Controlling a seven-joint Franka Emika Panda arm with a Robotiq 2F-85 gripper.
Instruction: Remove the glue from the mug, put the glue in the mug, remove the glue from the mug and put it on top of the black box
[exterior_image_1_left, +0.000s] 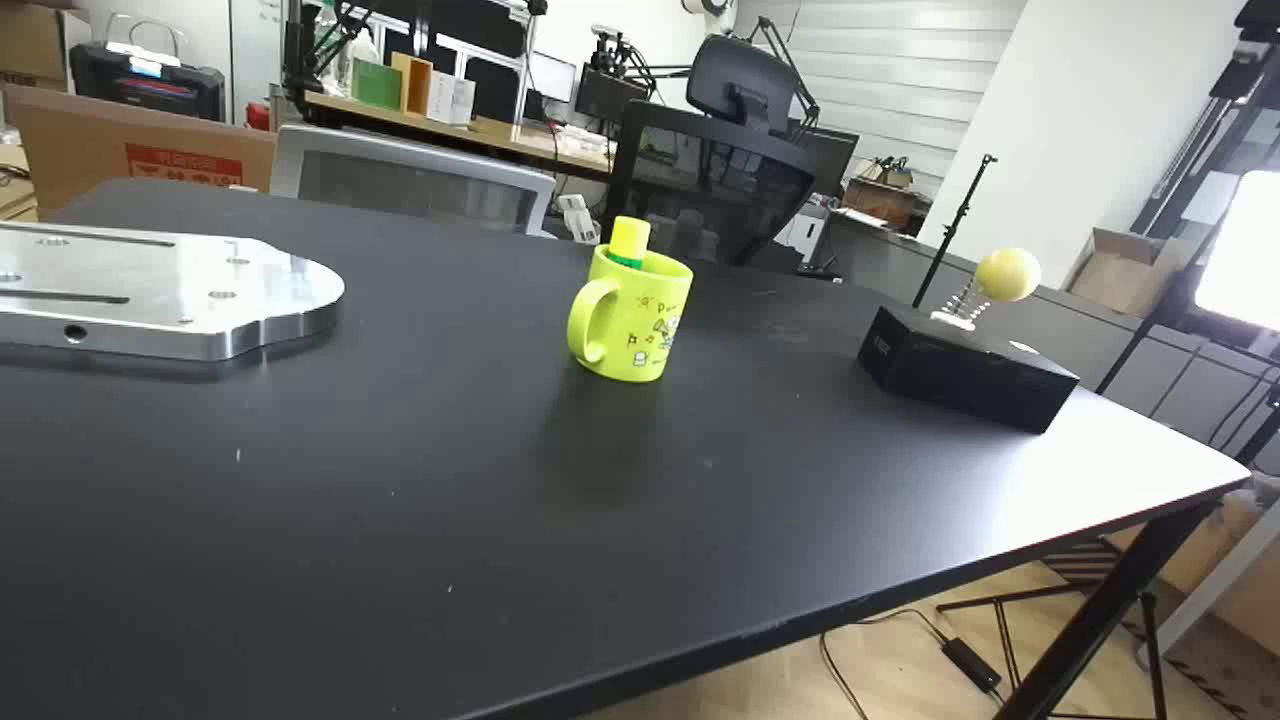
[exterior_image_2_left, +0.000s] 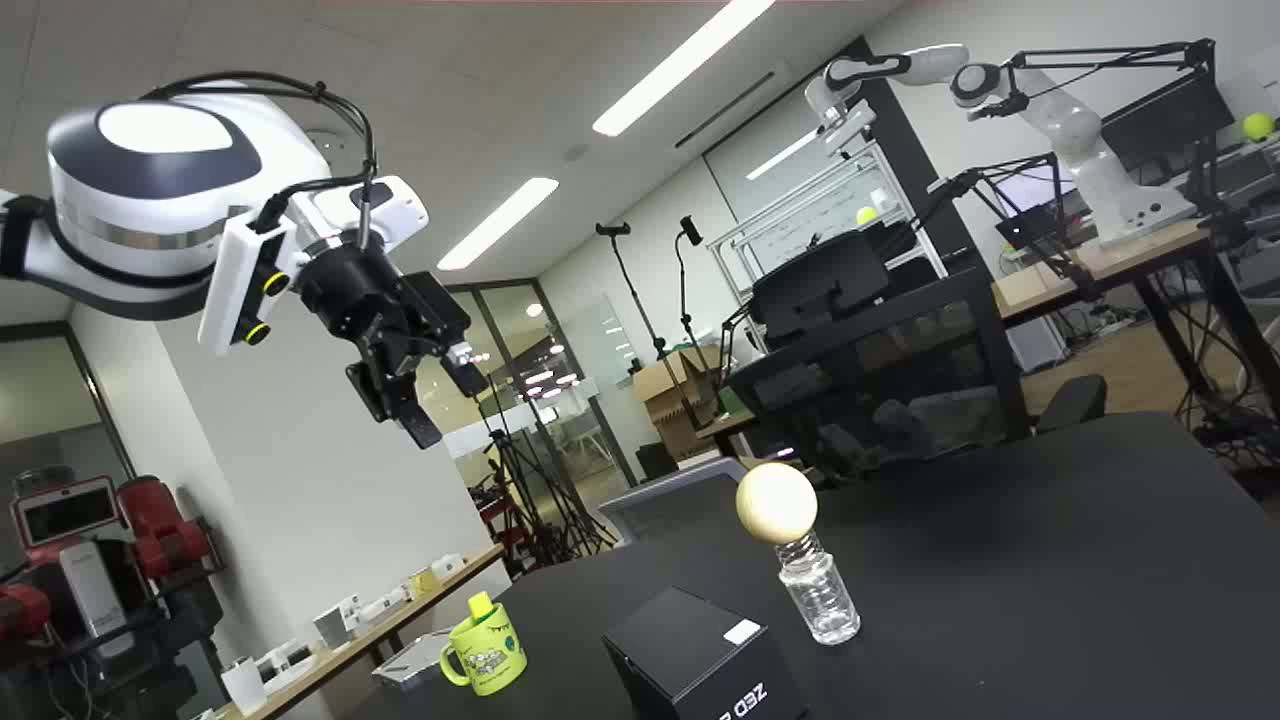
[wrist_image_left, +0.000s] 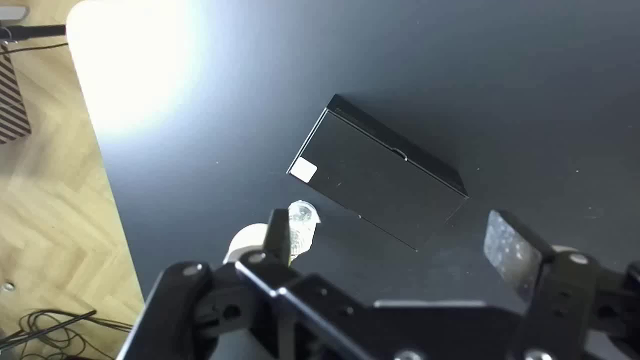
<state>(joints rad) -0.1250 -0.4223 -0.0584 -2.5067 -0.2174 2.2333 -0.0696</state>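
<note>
The glue (exterior_image_1_left: 629, 238) is in the mug (exterior_image_1_left: 630, 330), its yellow top and a bit of green band showing at the rim and the rest hidden inside. In an exterior view the mug stands upright on the desk (exterior_image_1_left: 400, 520), in from the far edge and well apart from the black box (exterior_image_1_left: 960, 375). The box lies in from the desk corner that catches a strong glare; in the wrist view its long sides run slantwise to the desk edge at the left. A white label (wrist_image_left: 303, 170) marks one corner of its top. Just beside a long side stands a clear bottle (exterior_image_2_left: 822, 602) with a spring (exterior_image_2_left: 798, 548) and a pale yellow ball (exterior_image_2_left: 776, 503) above it. A silver plate (exterior_image_1_left: 150, 285) rests toward the desk's far left corner in an exterior view. The claw (exterior_image_2_left: 449, 407) hangs well above the desk, its two jaws spread apart.
</note>
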